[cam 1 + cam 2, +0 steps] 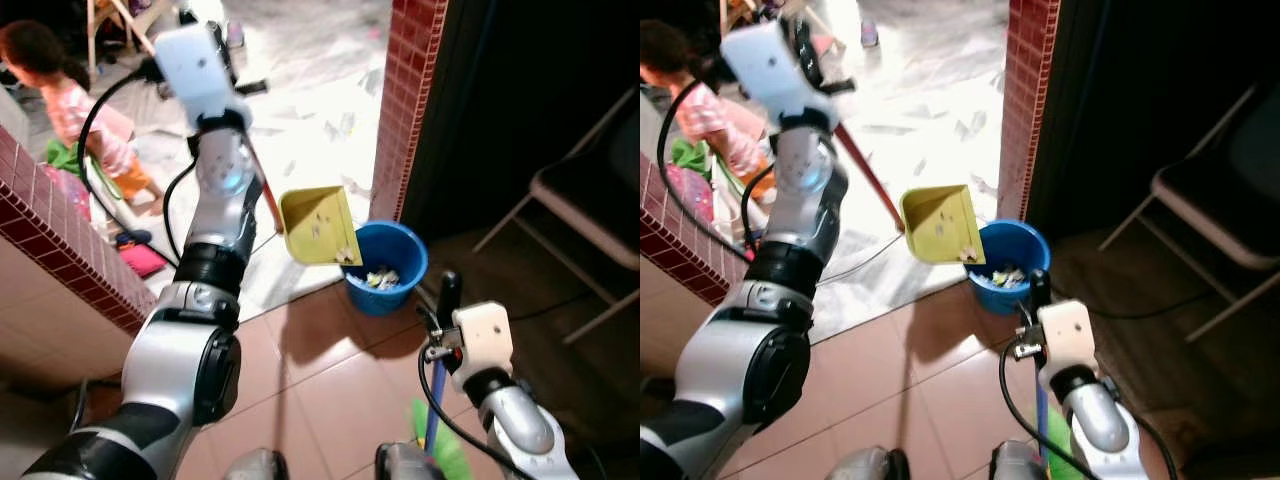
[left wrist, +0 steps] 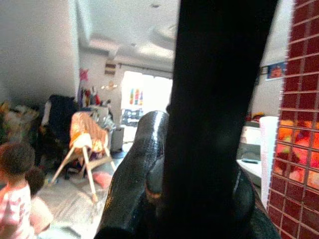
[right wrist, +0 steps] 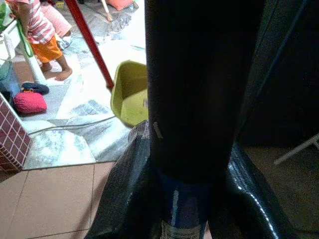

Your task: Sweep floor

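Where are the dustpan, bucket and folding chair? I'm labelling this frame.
dustpan (image 1: pixel 318 224), left eye view, on its yellow pan.
bucket (image 1: pixel 404 249), left eye view, on its blue rim.
folding chair (image 1: pixel 585 200), left eye view, on its seat.

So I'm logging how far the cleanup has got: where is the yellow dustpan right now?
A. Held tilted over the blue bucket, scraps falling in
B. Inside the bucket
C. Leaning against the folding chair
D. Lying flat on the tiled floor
A: the yellow dustpan hangs tipped on its red handle from the left pincer, its lip over the blue bucket, which already holds paper scraps.
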Robot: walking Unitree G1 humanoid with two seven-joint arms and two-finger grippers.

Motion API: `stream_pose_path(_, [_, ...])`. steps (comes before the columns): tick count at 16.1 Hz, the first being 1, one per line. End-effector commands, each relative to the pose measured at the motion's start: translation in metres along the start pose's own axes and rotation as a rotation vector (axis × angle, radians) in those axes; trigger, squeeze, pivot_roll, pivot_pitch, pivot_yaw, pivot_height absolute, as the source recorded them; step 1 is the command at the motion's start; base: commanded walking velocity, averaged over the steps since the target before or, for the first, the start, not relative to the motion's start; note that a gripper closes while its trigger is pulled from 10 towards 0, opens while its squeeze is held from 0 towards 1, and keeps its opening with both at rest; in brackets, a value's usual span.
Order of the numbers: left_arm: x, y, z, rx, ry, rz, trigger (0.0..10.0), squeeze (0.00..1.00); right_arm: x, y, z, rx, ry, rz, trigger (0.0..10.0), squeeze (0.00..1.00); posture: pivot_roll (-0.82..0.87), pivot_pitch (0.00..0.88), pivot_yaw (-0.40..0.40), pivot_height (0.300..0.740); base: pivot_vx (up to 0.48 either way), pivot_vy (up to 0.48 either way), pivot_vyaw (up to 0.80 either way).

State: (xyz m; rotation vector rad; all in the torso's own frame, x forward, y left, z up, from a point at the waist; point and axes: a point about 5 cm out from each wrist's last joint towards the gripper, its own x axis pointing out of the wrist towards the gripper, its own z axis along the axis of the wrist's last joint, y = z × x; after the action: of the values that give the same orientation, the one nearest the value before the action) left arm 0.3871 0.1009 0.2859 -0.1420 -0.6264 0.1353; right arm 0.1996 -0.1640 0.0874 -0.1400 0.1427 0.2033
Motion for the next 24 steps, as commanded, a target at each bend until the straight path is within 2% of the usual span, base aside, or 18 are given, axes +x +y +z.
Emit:
stream_pose_path(1, [0.011,-0.015,0.029,-0.023,-0.146,-0.051,10.0,0.00,-0.004,0.008,-0.001,0.046,0.013,-0.006,10.0,0.00,-0.25,0.178,0.160,0.740,0.000,0.000,0.00])
stream_pose_path(3, [0.015,-0.025,0.038,-0.040,-0.184,-0.084,10.0,0.00,-0.011,0.014,-0.002,0.069,0.023,-0.026,10.0,0.00,-0.26,0.206,0.192,0.740,0.000,0.000,0.00])
stream_pose_path(4, [0.016,-0.036,0.045,-0.055,-0.215,-0.112,10.0,0.00,-0.016,0.015,-0.003,0.083,0.030,-0.041,10.0,0.00,-0.26,0.216,0.203,0.740,0.000,0.000,0.00])
stream_pose_path(7, [0.011,-0.060,0.059,-0.059,-0.305,-0.201,10.0,0.00,-0.023,0.018,-0.004,0.096,0.039,-0.054,10.0,0.00,-0.27,0.232,0.218,0.740,0.000,0.000,0.00])
stream_pose_path(11, [-0.009,-0.084,0.062,-0.075,-0.383,-0.339,10.0,0.00,-0.026,0.016,-0.002,0.102,0.039,-0.077,10.0,0.00,-0.27,0.239,0.227,0.740,0.000,0.000,0.00])
stream_pose_path(12, [-0.021,-0.093,0.062,-0.083,-0.421,-0.405,10.0,0.00,-0.026,0.017,-0.001,0.102,0.037,-0.083,10.0,0.00,-0.27,0.237,0.227,0.740,0.000,0.000,0.00])
stream_pose_path(16, [-0.039,-0.105,0.063,-0.092,-0.478,-0.491,10.0,0.00,-0.026,0.017,0.001,0.095,0.023,-0.076,10.0,0.00,-0.27,0.231,0.220,0.740,0.000,0.000,0.00])
stream_pose_path(17, [-0.040,-0.107,0.061,-0.106,-0.457,-0.492,10.0,0.00,-0.025,0.017,0.001,0.094,0.023,-0.074,10.0,0.00,-0.27,0.228,0.217,0.740,0.000,0.000,0.00])
stream_pose_path(19, [-0.041,-0.103,0.060,-0.072,-0.467,-0.477,10.0,0.00,-0.020,0.015,0.001,0.090,0.021,-0.067,10.0,0.00,-0.26,0.217,0.208,0.740,0.000,0.000,0.00])
stream_pose_path(21, [-0.027,-0.087,0.061,-0.039,-0.463,-0.418,10.0,0.00,-0.015,0.015,0.001,0.086,0.016,-0.055,10.0,0.00,-0.25,0.197,0.192,0.740,0.000,0.000,0.00])
stream_pose_path(23, [-0.008,-0.070,0.073,-0.006,-0.482,-0.335,10.0,0.00,-0.007,0.013,-0.001,0.079,0.012,-0.035,10.0,0.00,-0.23,0.167,0.172,0.740,0.000,0.000,0.00])
stream_pose_path(24, [0.009,-0.053,0.088,0.023,-0.530,-0.257,10.0,0.00,0.002,0.014,-0.001,0.073,0.003,-0.013,10.0,0.00,-0.21,0.137,0.152,0.740,0.000,0.000,0.00])
